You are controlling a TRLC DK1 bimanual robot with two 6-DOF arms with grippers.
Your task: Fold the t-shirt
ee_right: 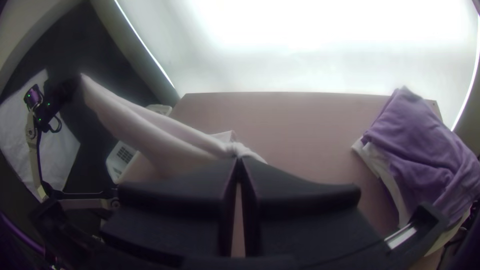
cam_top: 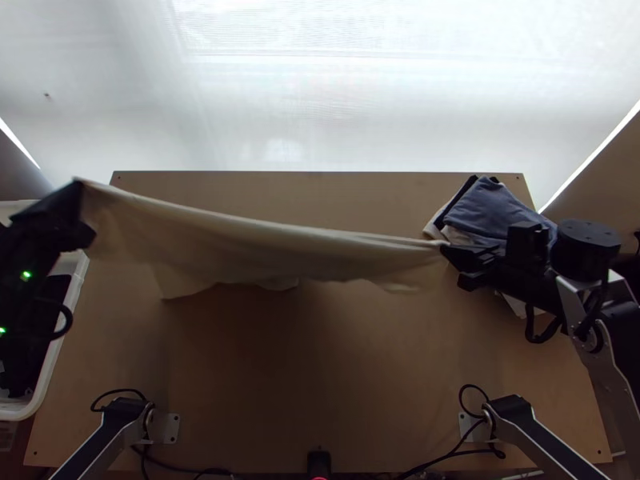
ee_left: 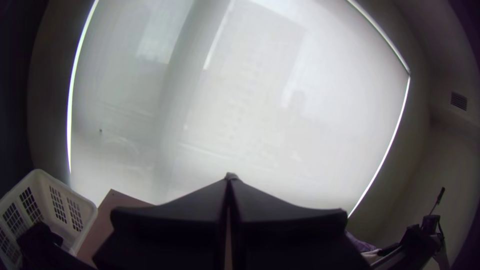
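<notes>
The pale cream t-shirt [cam_top: 264, 244] hangs stretched between both grippers across the table's upper half, its lower edge drooping. My left gripper [cam_top: 80, 188] holds its one end high at the left, above the basket side; in the left wrist view my left gripper [ee_left: 229, 177] has its fingers pressed together. My right gripper [cam_top: 446, 246] pinches the other end beside the folded pile. In the right wrist view my right gripper [ee_right: 240, 160] is shut on a bunched bit of the t-shirt [ee_right: 165, 140], which runs off to the other arm. Its lower parts are partly hidden by folds.
A pile of folded cloths, blue-purple on top [cam_top: 492, 210], lies at the table's upper right, under and beside the right arm. A white basket [cam_top: 74, 308] stands at the left edge. Bare wooden table [cam_top: 320, 376] spreads below the t-shirt.
</notes>
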